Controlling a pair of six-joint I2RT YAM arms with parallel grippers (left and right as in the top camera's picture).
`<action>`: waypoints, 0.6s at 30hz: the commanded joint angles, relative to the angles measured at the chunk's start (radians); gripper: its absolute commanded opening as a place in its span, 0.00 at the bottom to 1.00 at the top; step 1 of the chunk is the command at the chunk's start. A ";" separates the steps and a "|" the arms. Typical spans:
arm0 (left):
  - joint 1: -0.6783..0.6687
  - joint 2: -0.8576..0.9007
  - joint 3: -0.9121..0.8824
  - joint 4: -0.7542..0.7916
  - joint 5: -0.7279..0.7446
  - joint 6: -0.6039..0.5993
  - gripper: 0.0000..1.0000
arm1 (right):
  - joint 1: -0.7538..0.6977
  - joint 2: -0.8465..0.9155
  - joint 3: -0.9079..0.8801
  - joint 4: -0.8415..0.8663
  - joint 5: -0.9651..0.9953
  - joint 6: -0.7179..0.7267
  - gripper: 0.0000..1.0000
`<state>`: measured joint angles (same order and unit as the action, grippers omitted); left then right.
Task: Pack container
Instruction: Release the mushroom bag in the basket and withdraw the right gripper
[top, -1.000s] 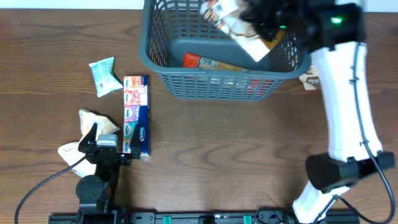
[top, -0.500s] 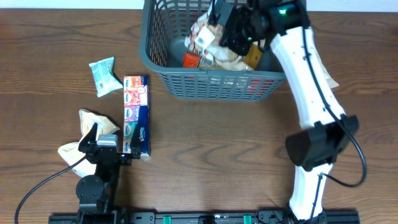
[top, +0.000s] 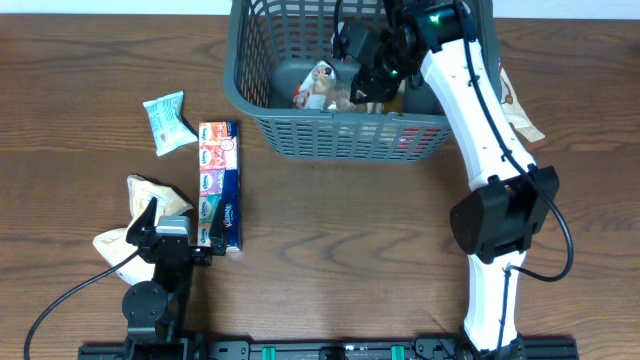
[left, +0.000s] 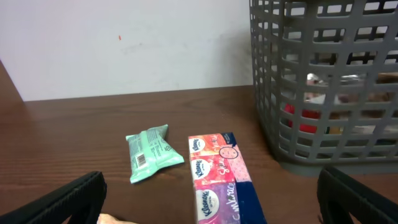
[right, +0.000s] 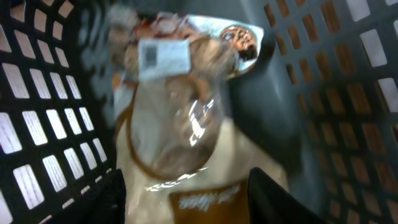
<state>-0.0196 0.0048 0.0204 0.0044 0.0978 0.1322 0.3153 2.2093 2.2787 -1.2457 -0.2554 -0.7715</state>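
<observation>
Grey container (top: 340, 142) holds a red packet (left: 297, 119) (half hidden) and right gripper (right: 189, 198) releasing snack bag (right: 180, 118).

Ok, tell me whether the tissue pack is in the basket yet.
Out: the tissue pack lies on the table, apart from the basket.

Dark brown wooden table (top: 350, 230) carries: dark grey slotted plastic basket (top: 340, 150), mint-green wipes packet (top: 167, 122), multicolour tissue multipack (top: 218, 185), crumpled beige bag (top: 150, 192), tan packet (top: 515, 110).
</observation>
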 joint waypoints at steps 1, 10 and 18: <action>0.000 0.000 -0.016 0.005 0.000 0.012 0.98 | 0.010 -0.016 0.018 0.000 -0.004 0.024 0.47; 0.000 0.000 -0.016 0.004 0.000 0.012 0.99 | 0.008 -0.133 0.019 0.179 0.022 0.168 0.42; 0.000 0.000 -0.016 0.004 0.000 0.012 0.99 | -0.067 -0.328 0.019 0.393 0.140 0.401 0.43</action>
<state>-0.0196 0.0048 0.0200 0.0044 0.0975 0.1322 0.2928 1.9648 2.2780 -0.8692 -0.1799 -0.4969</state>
